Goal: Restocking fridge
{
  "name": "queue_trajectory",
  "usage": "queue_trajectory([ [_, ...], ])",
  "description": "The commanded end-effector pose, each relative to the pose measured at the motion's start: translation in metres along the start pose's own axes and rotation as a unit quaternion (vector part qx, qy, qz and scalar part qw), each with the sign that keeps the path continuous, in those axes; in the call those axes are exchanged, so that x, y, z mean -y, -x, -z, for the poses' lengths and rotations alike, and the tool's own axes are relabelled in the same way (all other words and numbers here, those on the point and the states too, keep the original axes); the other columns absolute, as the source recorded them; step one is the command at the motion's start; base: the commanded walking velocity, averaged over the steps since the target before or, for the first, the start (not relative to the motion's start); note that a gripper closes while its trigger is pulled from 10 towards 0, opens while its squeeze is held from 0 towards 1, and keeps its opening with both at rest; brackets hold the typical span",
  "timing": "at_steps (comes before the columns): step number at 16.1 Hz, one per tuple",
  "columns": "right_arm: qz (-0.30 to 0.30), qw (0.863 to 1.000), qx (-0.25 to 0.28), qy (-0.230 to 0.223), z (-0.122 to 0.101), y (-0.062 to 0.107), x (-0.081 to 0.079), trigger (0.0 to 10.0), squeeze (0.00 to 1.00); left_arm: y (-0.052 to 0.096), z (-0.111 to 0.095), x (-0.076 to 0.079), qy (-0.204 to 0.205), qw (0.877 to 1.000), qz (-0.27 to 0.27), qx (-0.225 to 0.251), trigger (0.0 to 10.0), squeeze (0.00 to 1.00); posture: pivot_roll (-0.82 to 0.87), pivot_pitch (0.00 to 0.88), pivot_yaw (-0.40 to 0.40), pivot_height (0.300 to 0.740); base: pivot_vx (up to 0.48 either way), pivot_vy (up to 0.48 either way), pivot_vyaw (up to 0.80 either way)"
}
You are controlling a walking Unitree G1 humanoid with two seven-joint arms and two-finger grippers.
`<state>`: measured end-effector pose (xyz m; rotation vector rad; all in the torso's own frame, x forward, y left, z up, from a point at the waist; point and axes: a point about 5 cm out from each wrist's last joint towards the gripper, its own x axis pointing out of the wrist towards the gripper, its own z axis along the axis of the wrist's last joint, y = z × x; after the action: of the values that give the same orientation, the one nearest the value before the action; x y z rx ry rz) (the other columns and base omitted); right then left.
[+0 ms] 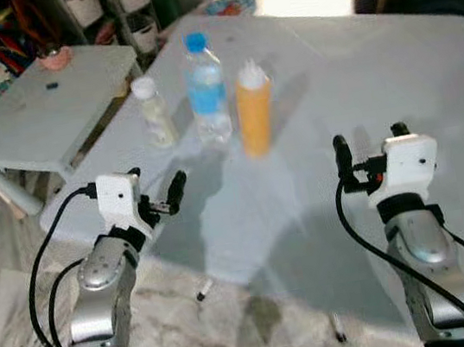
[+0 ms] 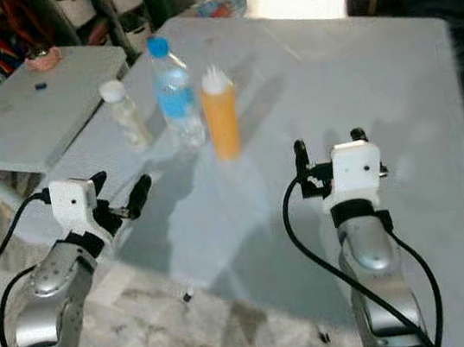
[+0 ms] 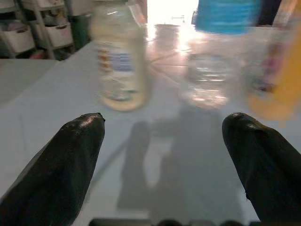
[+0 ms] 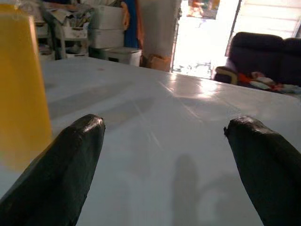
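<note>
Three bottles stood near the tabletop's (image 1: 390, 62) far left edge: a small white-capped bottle (image 1: 154, 111), a water bottle (image 1: 205, 89), an orange bottle (image 1: 254, 107). Both the left end effector (image 1: 158, 193) and right end effector (image 1: 371, 149) hovered released, empty. Judged step: approach; next, reach and grasp one.

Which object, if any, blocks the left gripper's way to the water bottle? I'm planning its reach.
Nothing visible does. The left gripper, fingers open, faces the water bottle across bare table; the small white bottle and orange bottle flank it.
</note>
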<state>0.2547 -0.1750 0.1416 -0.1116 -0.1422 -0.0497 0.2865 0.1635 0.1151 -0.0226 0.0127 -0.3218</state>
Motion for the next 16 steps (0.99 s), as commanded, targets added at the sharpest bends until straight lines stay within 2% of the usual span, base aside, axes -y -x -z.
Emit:
queue_trajectory([
  [1,-0.011,1.000,0.000,-0.006,0.000,0.001,-0.008,10.0,0.00,0.004,-0.001,-0.008,-0.001,1.000,-0.017,0.002,10.0,0.00,-0.08,0.093,0.054,0.740,0.000,0.000,0.00],
  [8,-0.072,0.997,0.012,0.000,-0.003,0.000,-0.021,10.0,0.00,0.007,0.000,-0.012,-0.006,1.000,-0.022,-0.001,10.0,0.00,-0.07,0.100,0.052,0.740,0.000,0.000,0.00],
  [10,-0.110,0.994,0.019,-0.002,-0.005,0.000,-0.027,10.0,0.00,0.008,0.000,-0.012,-0.008,1.000,-0.024,-0.002,10.0,0.00,-0.07,0.105,0.053,0.740,0.000,0.000,0.00],
  [11,-0.125,0.992,0.030,0.001,-0.009,-0.002,-0.028,10.0,0.19,0.009,0.000,-0.012,-0.009,1.000,-0.024,-0.003,10.0,0.00,-0.07,0.107,0.053,0.740,0.000,0.000,0.00],
  [12,-0.121,0.992,0.035,0.003,-0.011,-0.007,-0.026,10.0,1.00,0.010,0.001,-0.013,-0.007,1.000,-0.025,-0.008,10.0,0.00,-0.06,0.109,0.052,0.740,0.000,0.000,0.00],
  [14,-0.115,0.992,0.039,0.016,-0.011,-0.009,-0.022,10.0,0.96,0.011,0.001,-0.014,-0.004,1.000,-0.028,-0.009,10.0,0.00,-0.06,0.110,0.050,0.740,0.000,0.000,0.00],
  [15,-0.118,0.992,0.039,0.017,-0.010,-0.012,-0.021,10.0,0.82,0.011,0.001,-0.015,-0.006,0.999,-0.031,-0.007,10.0,0.00,-0.06,0.110,0.050,0.740,0.000,0.000,0.00],
  [16,-0.125,0.991,0.042,0.017,-0.012,-0.014,-0.021,10.0,0.03,0.011,0.000,-0.015,-0.007,0.999,-0.032,-0.007,10.0,0.00,-0.05,0.111,0.050,0.740,0.000,0.000,0.00],
])
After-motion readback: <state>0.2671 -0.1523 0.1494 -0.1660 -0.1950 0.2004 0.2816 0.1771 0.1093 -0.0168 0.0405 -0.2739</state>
